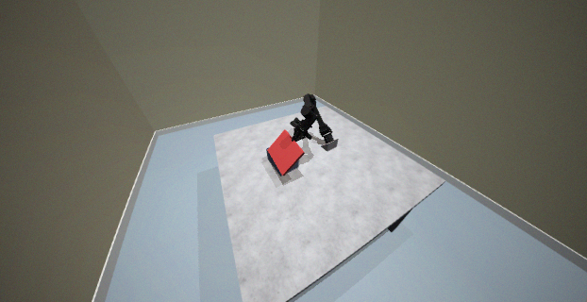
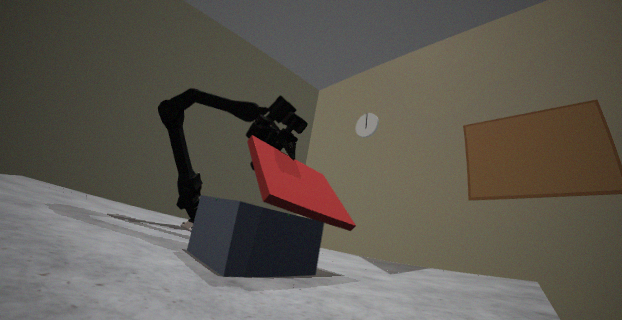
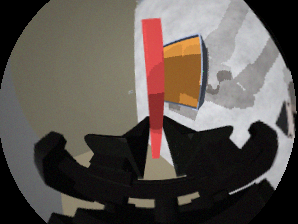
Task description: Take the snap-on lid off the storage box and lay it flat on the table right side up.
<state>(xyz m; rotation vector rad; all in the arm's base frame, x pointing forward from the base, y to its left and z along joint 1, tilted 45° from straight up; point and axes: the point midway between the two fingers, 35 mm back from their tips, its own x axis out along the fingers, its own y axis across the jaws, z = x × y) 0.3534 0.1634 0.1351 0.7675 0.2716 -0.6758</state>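
A flat, square red lid (image 1: 285, 153) (image 2: 305, 190) (image 3: 153, 60) is held by the black parallel-jaw gripper (image 1: 293, 140) (image 2: 290, 156) (image 3: 156, 117), whose fingers are clenched on one edge of it. The lid is carried off its seat, above the dark blue-grey, open-topped storage box (image 1: 293, 167) (image 2: 260, 237) (image 3: 182, 75), and has not been laid on the table. It is steeply tilted: in the exterior view its gripped edge is raised on the far side, and its lower edge is slanted down toward the near right. A gap is seen there between the lid and the left part of the box's rim; whether the lid's underside is touched by the rim farther right cannot be told.

The box is stood upright on the mottled pale grey table (image 1: 330, 198) (image 2: 125, 280), and its orange interior is partly exposed in the wrist view, beside the lid. The black jointed arm (image 1: 309, 110) (image 2: 179, 150) is arched in from the left and far side in the exterior view. On the wall at the right, a round white clock (image 2: 367, 125) and a brown framed board (image 2: 540, 152) are seen
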